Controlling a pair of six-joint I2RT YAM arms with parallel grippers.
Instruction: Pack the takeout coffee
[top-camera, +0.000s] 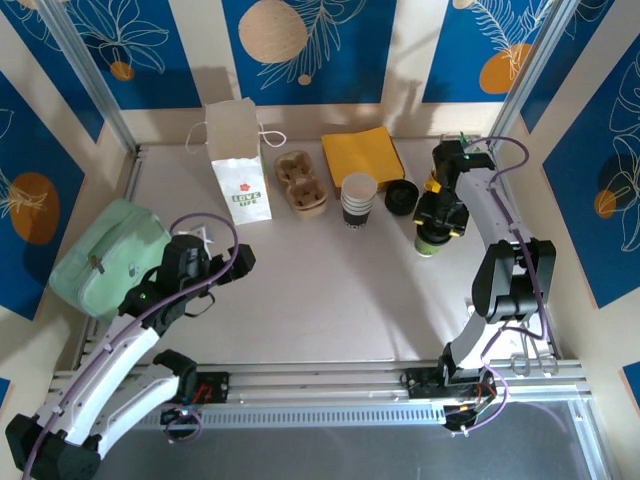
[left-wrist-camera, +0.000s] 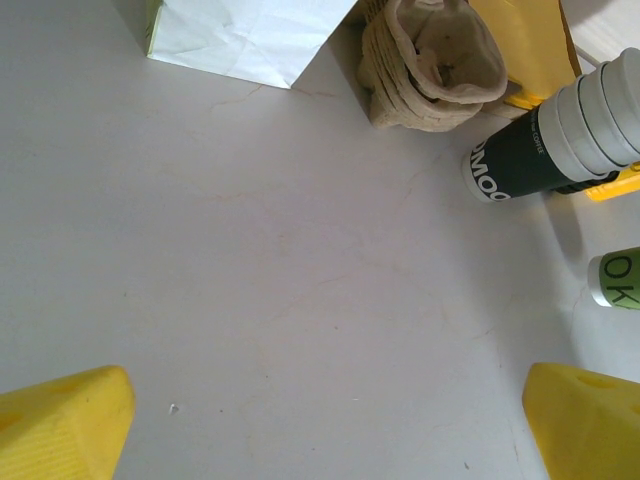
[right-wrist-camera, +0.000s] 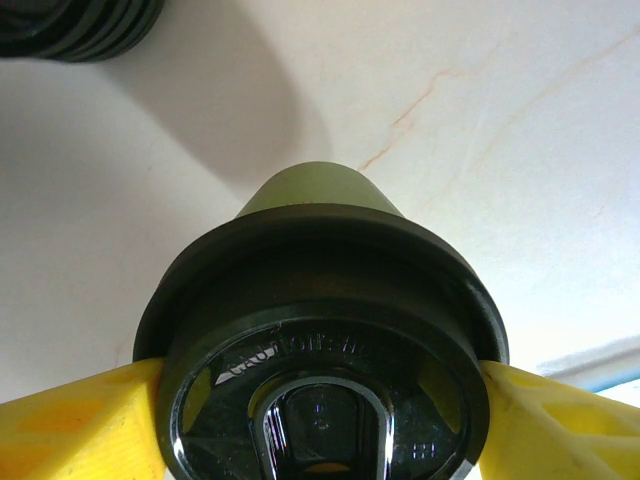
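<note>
Count on the tabletop (top-camera: 330, 300):
- 1 white paper bag (top-camera: 240, 175)
- 1 brown cardboard cup carrier (top-camera: 302, 185)
- 1 lidded takeout coffee (top-camera: 431, 243)
- 1 stack of nested paper cups (top-camera: 358, 200), number in the stack unclear
- 1 stack of black lids (top-camera: 402, 198)
- 1 yellow napkin stack (top-camera: 362, 155)
- 1 mint-green pouch (top-camera: 105, 258)

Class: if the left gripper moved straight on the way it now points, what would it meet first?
Probably the bare white tabletop: the open left gripper tilts down toward it, and the brown cardboard cup carrier and the stack of dark paper cups lie farther along. Depth is hard to judge.
</note>
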